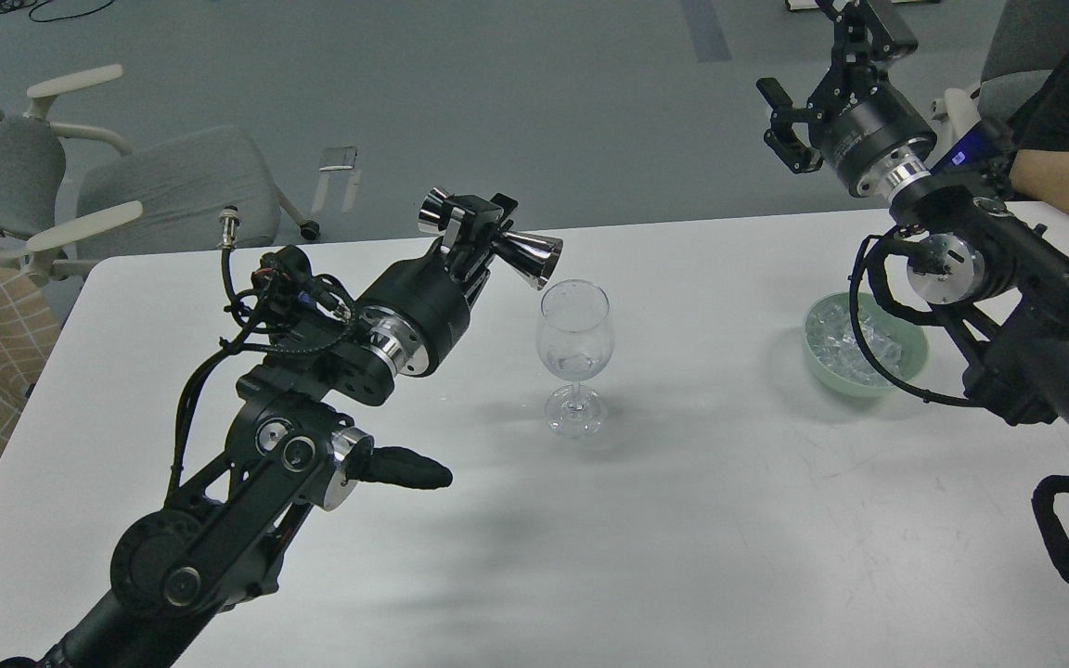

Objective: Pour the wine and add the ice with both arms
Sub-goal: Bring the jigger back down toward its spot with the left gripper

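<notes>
My left gripper (483,234) pinches a steel jigger (490,237), long axis near horizontal, mouth just above-left of the wine glass (575,357) at mid-desk. My right gripper (822,79), fingers spread and empty, hangs above the ice (855,345) bowl (906,371) near the desk's far right edge.

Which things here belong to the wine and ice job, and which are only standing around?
For the job: jigger in left gripper, wine glass, green bowl of ice, right gripper.

Standing around: grey chairs, person's forearm.
</notes>
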`<action>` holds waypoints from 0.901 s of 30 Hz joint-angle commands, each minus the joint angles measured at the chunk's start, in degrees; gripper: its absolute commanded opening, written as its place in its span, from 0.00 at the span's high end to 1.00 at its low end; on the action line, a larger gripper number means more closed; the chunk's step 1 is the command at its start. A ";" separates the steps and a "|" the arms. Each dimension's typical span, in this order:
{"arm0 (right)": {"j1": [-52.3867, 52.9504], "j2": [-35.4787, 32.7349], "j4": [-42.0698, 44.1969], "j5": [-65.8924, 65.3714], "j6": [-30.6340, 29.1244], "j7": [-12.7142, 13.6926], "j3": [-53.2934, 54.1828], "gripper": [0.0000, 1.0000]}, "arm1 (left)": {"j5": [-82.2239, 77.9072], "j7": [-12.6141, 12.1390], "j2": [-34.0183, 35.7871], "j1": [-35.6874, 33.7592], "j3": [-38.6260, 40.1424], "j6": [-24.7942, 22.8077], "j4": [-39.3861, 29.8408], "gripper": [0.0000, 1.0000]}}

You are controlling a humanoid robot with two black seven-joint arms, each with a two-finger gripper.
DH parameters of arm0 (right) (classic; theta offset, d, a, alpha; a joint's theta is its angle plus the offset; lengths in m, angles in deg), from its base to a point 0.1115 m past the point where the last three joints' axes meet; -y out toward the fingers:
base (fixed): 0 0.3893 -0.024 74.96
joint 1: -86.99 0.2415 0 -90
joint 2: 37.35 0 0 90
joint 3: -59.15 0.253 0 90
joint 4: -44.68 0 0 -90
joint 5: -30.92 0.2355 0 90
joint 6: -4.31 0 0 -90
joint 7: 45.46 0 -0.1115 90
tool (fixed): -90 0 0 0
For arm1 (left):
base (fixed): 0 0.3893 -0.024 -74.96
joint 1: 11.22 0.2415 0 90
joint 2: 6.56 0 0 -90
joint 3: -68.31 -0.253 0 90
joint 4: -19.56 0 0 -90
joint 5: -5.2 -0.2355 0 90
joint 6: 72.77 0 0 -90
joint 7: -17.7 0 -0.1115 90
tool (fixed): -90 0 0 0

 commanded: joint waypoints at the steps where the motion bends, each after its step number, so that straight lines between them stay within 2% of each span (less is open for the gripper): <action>1: -0.01 0.00 0.09 0.01 -0.09 -0.01 0.00 0.00 | -2.84 -1.75 0.63 -0.33 -1.49 0.01 0.00 1.00; 7: -0.01 -0.26 0.00 0.01 -0.09 -0.01 0.00 0.00 | -0.75 -1.75 -0.68 -0.24 0.08 0.44 0.00 0.98; 10: -0.01 -0.35 0.00 0.10 -0.09 -0.01 0.00 0.00 | 10.22 -1.75 -2.35 0.02 4.12 0.71 0.00 0.98; 18: -0.10 -0.44 0.00 0.01 0.00 -0.01 0.00 0.00 | 43.35 -1.75 -2.80 1.43 21.08 1.06 0.35 0.97; 22: -0.27 -0.09 0.09 0.01 0.00 0.08 0.00 0.00 | 58.83 -1.75 -2.80 7.91 29.26 0.97 2.80 0.96; 27: -0.28 0.00 0.09 0.01 0.00 -0.01 0.00 0.00 | 61.57 -1.75 -2.97 13.72 32.94 0.10 4.66 0.93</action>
